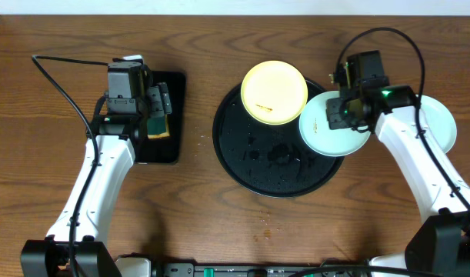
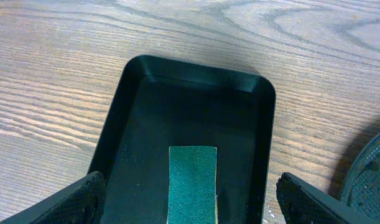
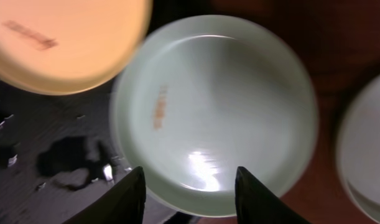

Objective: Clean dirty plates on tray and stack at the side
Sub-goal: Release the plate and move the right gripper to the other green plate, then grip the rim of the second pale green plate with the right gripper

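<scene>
Right end effector (image 3: pixel 190 175) and left end effector (image 2: pixel 191 183) both gape above the grained wooden table (image 1: pixel 196 219).

Approach to the tray (image 1: pixel 235 154) is open from 6 to 9 o'clock; yellow plate (image 1: pixel 274 92) blocks 12 o'clock, mint plate (image 1: pixel 319 135) 3 o'clock.

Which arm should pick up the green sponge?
Left. The left fingers hang wide open right above the green sponge in the small black tray. The right fingers are far off, over a mint plate.
</scene>
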Robot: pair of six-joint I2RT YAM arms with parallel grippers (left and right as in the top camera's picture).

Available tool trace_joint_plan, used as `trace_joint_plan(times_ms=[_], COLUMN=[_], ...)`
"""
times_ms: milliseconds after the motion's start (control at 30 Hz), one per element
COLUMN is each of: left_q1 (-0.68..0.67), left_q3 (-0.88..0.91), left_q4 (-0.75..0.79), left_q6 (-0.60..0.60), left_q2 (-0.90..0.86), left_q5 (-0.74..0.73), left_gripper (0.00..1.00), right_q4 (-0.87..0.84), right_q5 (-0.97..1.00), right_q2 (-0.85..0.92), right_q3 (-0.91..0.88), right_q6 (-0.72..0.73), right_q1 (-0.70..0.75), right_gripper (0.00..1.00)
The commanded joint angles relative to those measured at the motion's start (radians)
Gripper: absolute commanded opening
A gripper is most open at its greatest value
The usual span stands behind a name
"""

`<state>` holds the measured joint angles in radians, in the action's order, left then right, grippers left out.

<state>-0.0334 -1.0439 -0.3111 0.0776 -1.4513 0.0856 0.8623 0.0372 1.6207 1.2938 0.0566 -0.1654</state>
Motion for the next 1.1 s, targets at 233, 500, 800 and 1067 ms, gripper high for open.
trace_joint_plan(times_ms=[233,500,800,1067], left_q1=[0.004,0.004,0.004,0.004], left_q3=[-0.013,-0.013,-0.013,-0.013], left_q4=[-0.002,-0.002,-0.002,-0.002], left_q6=[-0.002,-0.002,-0.002,-0.002], left_q2=[0.000,0.000,0.000,0.000], left_q5=[0.013,0.013,0.013,0.013], left_gripper=[0.88,0.88,0.88,0.88], right_q4=[-0.025,-0.109,-0.138,-0.133], right_q5=[0.003,-0.024,-0.017,-0.008], right_q2=[0.010,0.072,0.193,0.143], right_q3=[-0.008,-0.079,-0.111,-0.095], right_q6=[-0.014,-0.014,-0.013,-0.013], right_q1=[0.194,0.217,0.217,0.217], right_gripper=[0.55,0.51,0.40,0.01])
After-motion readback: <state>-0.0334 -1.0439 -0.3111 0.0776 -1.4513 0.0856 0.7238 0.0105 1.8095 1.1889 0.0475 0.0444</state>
